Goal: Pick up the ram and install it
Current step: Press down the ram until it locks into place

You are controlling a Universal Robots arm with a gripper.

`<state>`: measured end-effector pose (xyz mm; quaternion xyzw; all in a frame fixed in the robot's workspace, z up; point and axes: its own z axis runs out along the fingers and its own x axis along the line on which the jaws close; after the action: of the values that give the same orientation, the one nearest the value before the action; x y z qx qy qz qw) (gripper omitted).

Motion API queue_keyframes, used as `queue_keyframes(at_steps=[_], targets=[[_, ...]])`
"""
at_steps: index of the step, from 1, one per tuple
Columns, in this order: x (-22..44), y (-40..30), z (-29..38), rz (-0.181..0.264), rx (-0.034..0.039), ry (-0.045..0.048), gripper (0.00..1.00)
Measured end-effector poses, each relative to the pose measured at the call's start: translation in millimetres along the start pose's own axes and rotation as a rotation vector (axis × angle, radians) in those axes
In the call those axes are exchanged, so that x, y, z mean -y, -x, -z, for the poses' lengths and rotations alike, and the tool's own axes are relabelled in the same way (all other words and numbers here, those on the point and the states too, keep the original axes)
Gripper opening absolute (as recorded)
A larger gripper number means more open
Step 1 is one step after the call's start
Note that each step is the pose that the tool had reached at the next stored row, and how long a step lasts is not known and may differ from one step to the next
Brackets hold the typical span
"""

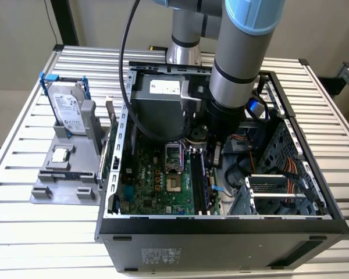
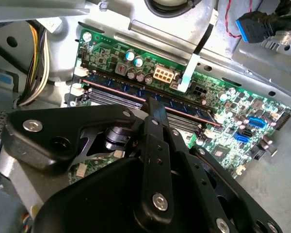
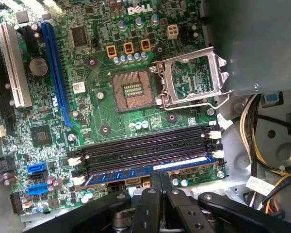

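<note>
Jaws of the black gripper [image 3: 160,180] are shut just above the thin blue ram [image 3: 145,172] in its motherboard [image 3: 102,116] slot.

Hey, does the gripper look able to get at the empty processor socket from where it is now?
Probably yes. The socket lies open with its metal frame swung back, and nothing stands over it. The gripper sits at the ram in the outermost slot, with only the other slots in between.

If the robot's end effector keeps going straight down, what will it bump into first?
Most likely the ram, the blue stick lying in its slot right below the end effector. Whether they already touch is hard to tell.
</note>
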<state>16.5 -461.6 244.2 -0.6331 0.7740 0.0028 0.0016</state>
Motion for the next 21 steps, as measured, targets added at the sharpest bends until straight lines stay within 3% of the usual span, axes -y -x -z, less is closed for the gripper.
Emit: queue_keyframes(at_steps=[21], targets=[[0.0,0.0,-0.2,0.152,-0.0003,0.0009,0.0]])
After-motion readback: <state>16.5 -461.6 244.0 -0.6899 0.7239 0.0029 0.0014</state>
